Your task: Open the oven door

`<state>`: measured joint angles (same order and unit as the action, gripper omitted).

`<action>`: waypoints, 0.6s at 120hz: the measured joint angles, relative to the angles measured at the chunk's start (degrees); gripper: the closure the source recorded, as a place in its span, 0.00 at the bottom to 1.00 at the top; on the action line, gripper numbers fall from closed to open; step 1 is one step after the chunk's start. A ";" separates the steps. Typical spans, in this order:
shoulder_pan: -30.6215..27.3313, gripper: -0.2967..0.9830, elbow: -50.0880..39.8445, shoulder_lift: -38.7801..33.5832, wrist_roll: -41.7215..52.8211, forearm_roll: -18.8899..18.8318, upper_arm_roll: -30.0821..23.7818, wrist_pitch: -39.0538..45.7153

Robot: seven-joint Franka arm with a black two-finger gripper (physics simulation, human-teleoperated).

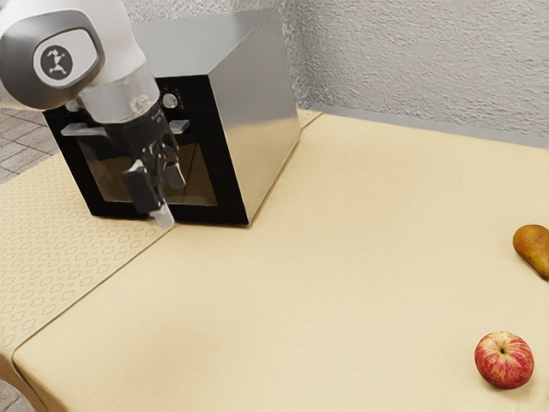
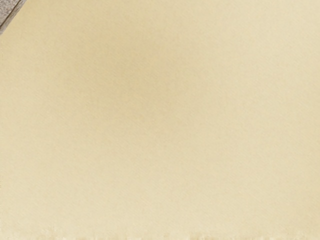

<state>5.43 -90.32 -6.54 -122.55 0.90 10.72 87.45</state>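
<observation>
Ok so my black two-finger claw (image 1: 168, 197) is open and empty, hanging in front of the shut black oven door with its glass window (image 1: 199, 176). Silver bar handle (image 1: 179, 126) sits higher than my fingertips, so reaching in this low would probably just bump glass.

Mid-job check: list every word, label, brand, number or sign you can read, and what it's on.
No readable words, brands or numbers.
Arm: dark round emblem with a pale figure, no letters I can read.
Oven: any markings by the knob are too small to read.
</observation>
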 joint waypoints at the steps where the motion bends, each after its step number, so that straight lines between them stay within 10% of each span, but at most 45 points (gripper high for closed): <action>1: -0.03 0.23 -0.01 0.00 -0.18 0.00 -0.16 0.01; 72: -16.38 0.23 16.52 14.79 0.39 -3.61 -1.71 4.60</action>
<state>-10.94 -73.80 8.25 -122.16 -2.71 9.01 92.05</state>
